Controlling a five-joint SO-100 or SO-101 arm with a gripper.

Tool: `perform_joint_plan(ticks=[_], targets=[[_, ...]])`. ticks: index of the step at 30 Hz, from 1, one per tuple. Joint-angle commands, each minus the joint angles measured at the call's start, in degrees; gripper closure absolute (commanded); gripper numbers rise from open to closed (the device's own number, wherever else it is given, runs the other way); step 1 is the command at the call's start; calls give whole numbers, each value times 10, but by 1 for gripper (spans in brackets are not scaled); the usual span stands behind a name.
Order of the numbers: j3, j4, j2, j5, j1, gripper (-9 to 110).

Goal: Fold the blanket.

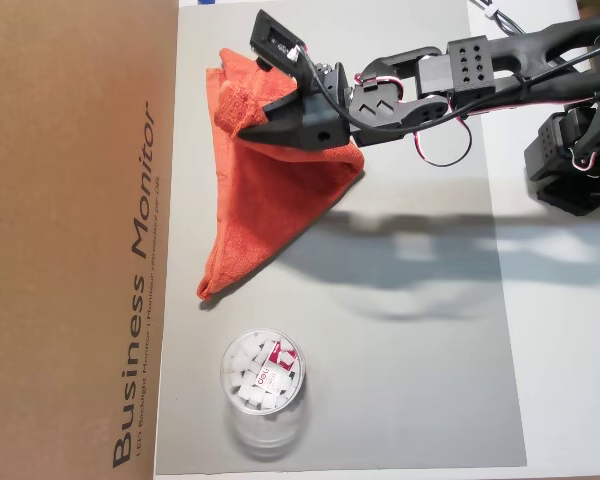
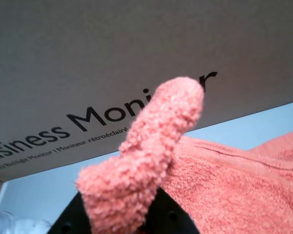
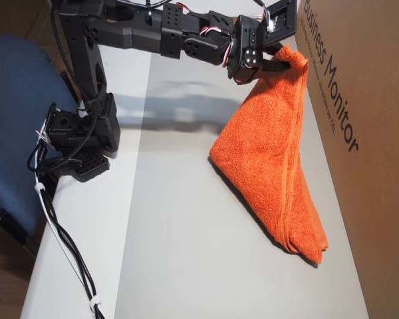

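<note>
The orange-red blanket (image 1: pixel 270 200) is doubled into a rough triangle and partly lifted off the grey mat (image 1: pixel 410 350). Its lower tip rests on the mat near the box. My gripper (image 1: pixel 252 127) is shut on a bunched corner at the blanket's top. In the wrist view a thick roll of terry cloth (image 2: pixel 151 146) sticks up between the black jaws of the gripper (image 2: pixel 122 217), and the rest of the blanket (image 2: pixel 229 190) spreads to the right. In the other overhead view the gripper (image 3: pixel 292 61) holds the corner up beside the box and the blanket (image 3: pixel 266 153) drapes down to the mat.
A tall cardboard box (image 1: pixel 70 240) printed "Business Monitor" borders the mat right beside the gripper. A clear plastic cup (image 1: pixel 263 385) of white cubes stands on the mat below the blanket's tip. The arm base (image 3: pixel 80 133) and a blue chair (image 3: pixel 13 100) sit at the table's far side.
</note>
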Motion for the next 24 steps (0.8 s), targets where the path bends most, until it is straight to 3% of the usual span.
perform_joint_plan(ticks=[1,24], targets=[[-55,-11,-22,-27,-14,102],[-276,-11,-252,-241,-90,102]])
